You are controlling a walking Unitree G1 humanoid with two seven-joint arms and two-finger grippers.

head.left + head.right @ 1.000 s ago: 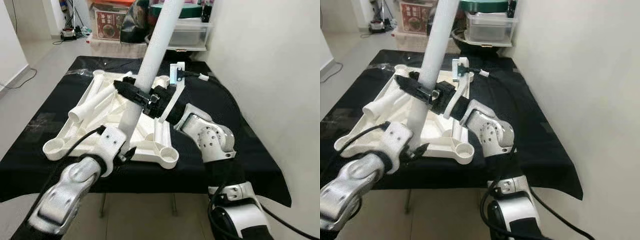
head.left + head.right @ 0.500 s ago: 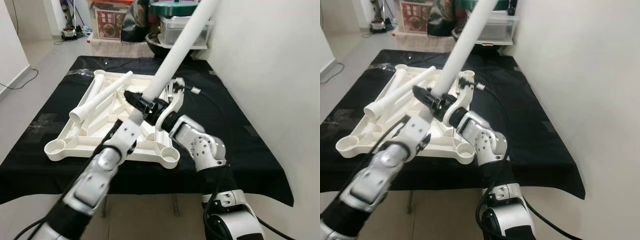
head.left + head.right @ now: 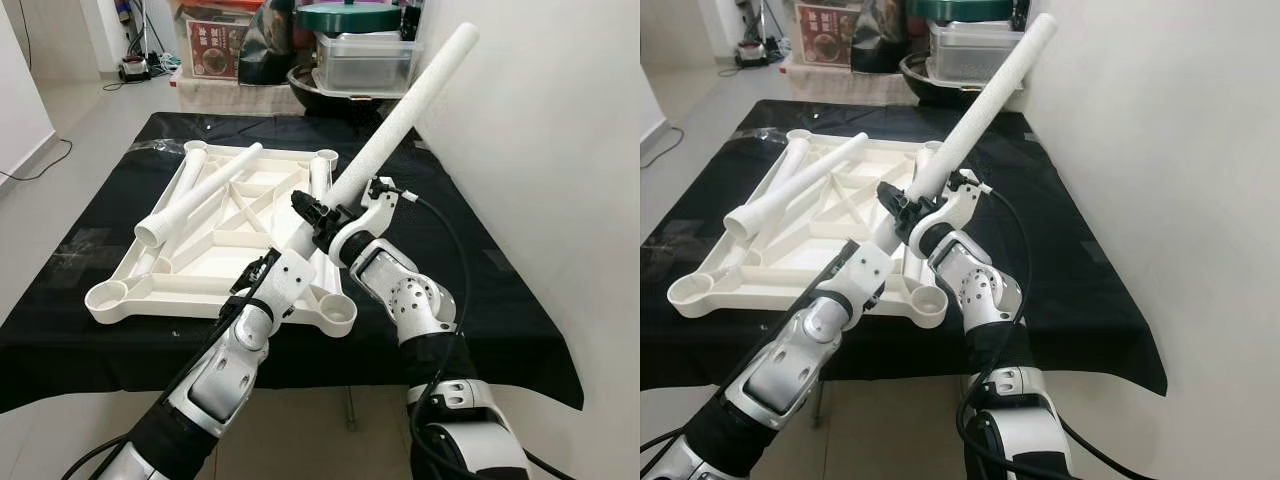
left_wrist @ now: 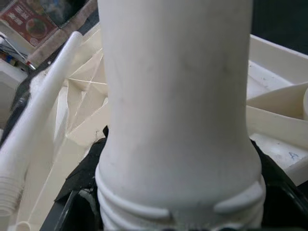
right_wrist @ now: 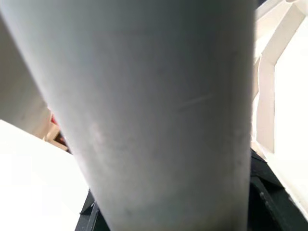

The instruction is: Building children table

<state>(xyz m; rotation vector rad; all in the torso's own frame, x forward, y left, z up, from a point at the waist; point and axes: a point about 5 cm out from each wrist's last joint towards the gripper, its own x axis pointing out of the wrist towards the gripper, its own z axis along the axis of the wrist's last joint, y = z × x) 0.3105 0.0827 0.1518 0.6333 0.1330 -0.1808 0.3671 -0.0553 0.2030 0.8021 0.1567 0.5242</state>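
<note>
Leg point(image 3: 400, 125) tipped further right since earlier frame. Clamped by right gripper point(image 3: 322, 222) and left gripper point(image 3: 262, 278), above tabletop point(image 3: 232, 250) near-right corner. Step: fitting leg. Next: align threaded end with socket point(image 3: 340, 312).

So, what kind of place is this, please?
Probably a room in a home used for storage: a black-covered table beside a white wall, with a clear plastic storage box and clutter behind it.

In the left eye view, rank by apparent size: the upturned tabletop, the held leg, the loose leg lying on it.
1. White ribbed plastic tabletop.
2. Held white plastic tube leg, though it is raised nearer the camera.
3. Loose white tube leg.
</note>
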